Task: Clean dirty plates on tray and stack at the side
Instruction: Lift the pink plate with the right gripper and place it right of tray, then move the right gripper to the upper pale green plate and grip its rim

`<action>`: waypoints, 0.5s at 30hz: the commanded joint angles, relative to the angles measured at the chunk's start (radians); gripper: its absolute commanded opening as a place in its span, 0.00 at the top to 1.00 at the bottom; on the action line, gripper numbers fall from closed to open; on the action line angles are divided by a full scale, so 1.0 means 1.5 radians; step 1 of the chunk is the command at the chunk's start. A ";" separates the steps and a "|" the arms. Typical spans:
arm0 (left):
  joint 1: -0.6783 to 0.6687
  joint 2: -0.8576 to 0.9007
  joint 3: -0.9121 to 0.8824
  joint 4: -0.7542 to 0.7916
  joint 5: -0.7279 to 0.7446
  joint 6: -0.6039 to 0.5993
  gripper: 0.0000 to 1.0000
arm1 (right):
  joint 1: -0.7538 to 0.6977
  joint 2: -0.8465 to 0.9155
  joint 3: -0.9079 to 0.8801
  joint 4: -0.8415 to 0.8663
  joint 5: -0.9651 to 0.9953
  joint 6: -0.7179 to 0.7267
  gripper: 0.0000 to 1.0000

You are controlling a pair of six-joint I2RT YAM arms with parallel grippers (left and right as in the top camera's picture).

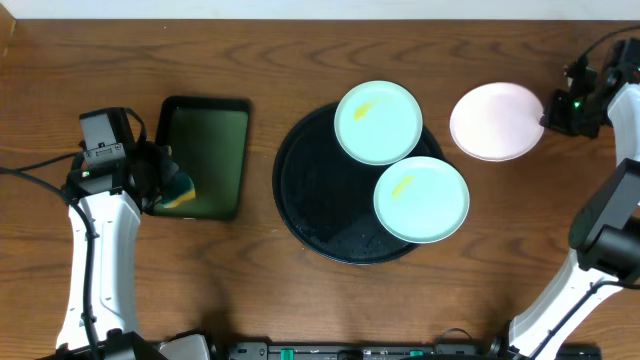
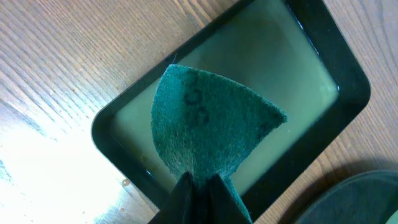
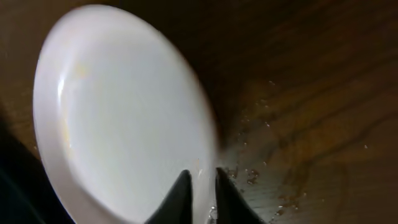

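Left gripper [image 2: 199, 182] is clenched on sponge [image 2: 211, 124]; white plate [image 1: 495, 121], right of tray [image 1: 310, 190], has right gripper opening at its right rim. Smeared cyan plates [image 1: 378, 122] are seated on tray, rightward of sponge.

The wooden table [image 1: 300, 310] bears a round black tray [image 1: 315, 205], rectangular tray [image 1: 208, 102] and white plate [image 1: 495, 120].

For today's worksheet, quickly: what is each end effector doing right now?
Left end effector: shut on the green sponge.
Right end effector: opening at the white plate rim.
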 commanded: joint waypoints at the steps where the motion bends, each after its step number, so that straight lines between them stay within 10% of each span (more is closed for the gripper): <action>1: 0.003 -0.007 -0.004 -0.001 0.004 0.011 0.92 | -0.001 0.004 0.000 0.003 -0.018 0.008 0.72; 15: 0.003 -0.007 -0.004 0.001 0.004 0.011 0.92 | 0.116 0.004 0.107 -0.055 -0.183 0.001 0.30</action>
